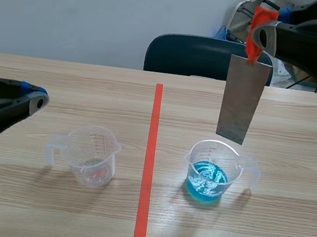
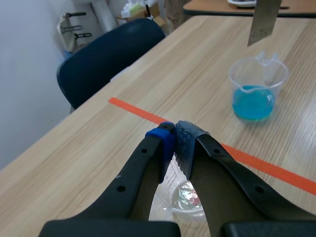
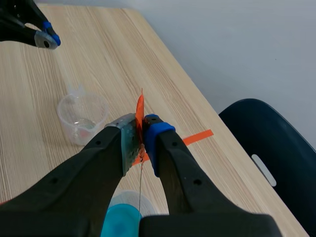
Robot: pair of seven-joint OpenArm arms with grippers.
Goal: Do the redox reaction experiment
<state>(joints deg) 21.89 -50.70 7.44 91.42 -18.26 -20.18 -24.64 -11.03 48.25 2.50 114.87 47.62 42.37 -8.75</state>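
A grey metal sheet (image 1: 241,100) with an orange-red tag at its top hangs upright above the clear beaker of blue liquid (image 1: 211,172), its lower edge just over the rim. My right gripper (image 1: 260,34) is shut on the tagged top; in the right wrist view the thin sheet (image 3: 140,163) runs edge-on down from that gripper (image 3: 139,129) toward the blue beaker (image 3: 121,220). A second clear beaker (image 1: 91,155), nearly empty, stands left of the tape line. My left gripper (image 1: 38,100) is shut on nothing, raised to that beaker's left.
A dark blue chair (image 1: 203,57) stands behind the table's far edge. An orange-red tape line (image 1: 149,163) runs down the table's middle between the two beakers. Bare wood lies in front of and around both beakers.
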